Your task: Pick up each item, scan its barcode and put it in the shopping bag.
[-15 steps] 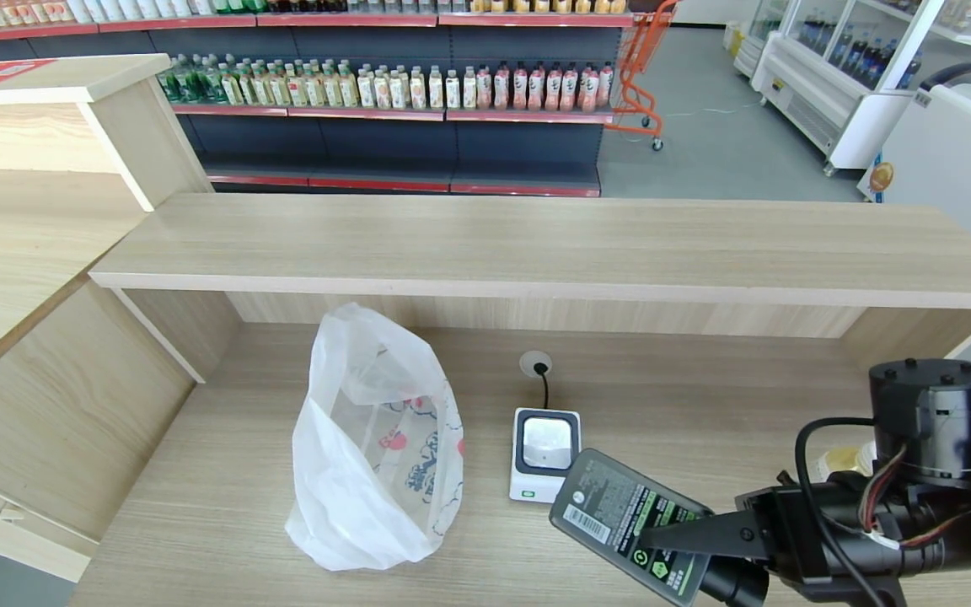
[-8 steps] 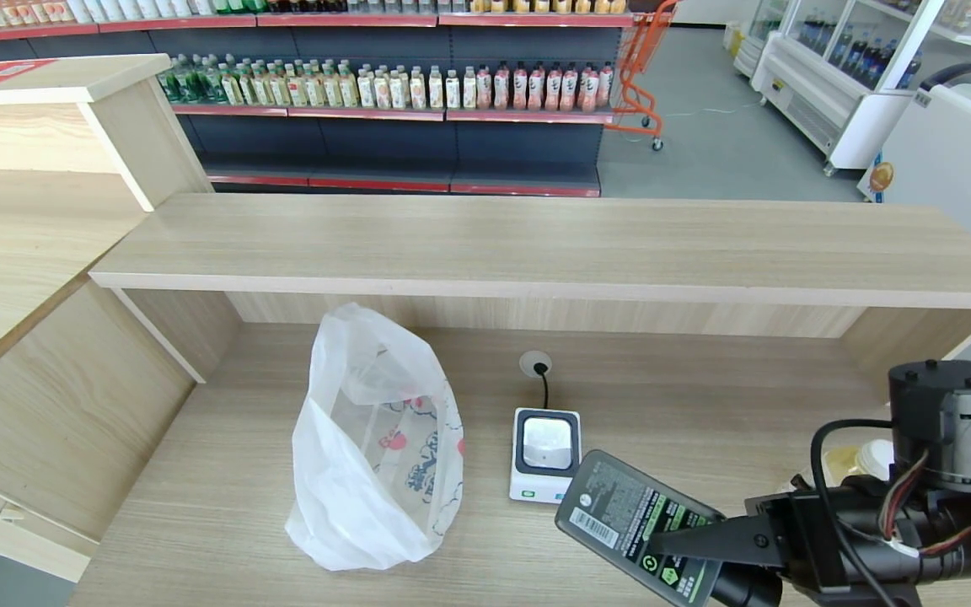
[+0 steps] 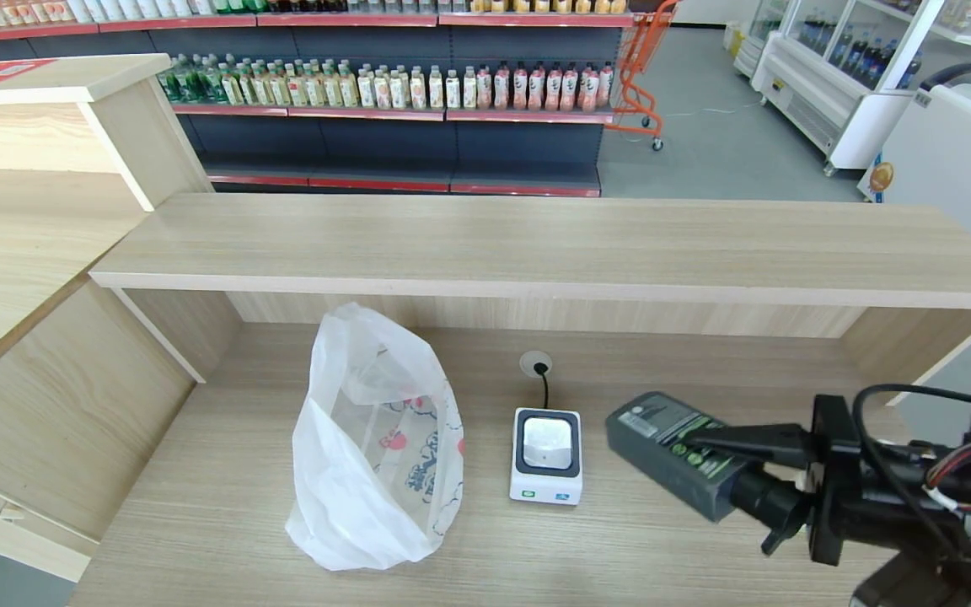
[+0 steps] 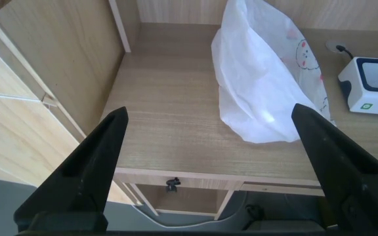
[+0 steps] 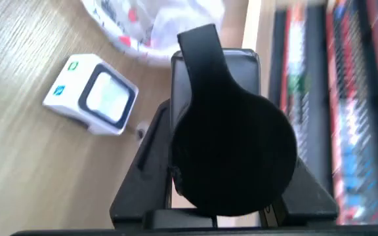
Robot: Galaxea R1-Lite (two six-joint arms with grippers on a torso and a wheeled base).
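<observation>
At three o'clock of the white scanner (image 3: 545, 453), the right pincer (image 3: 705, 459) clamps a dark grey pack (image 3: 654, 430), apparently held clear of the bench (image 3: 199, 523), its upper finger (image 3: 747, 440) crossing the label. At the scanner's nine o'clock stands the open shopping bag (image 3: 376, 447); the left pincer (image 4: 209, 111) hangs wide apart over the bench's near edge.

The barcode scanner (image 3: 545, 455) sits on the wooden surface (image 3: 224, 506), its cable running back to a round grommet (image 3: 535, 364). Just right of the scanner, the right gripper (image 3: 709, 462) holds a dark grey pack (image 3: 650, 426) with green labelling, its fingers (image 3: 738, 440) clamped on it. Left of the scanner stands the white shopping bag (image 3: 367, 472), mouth open.
</observation>
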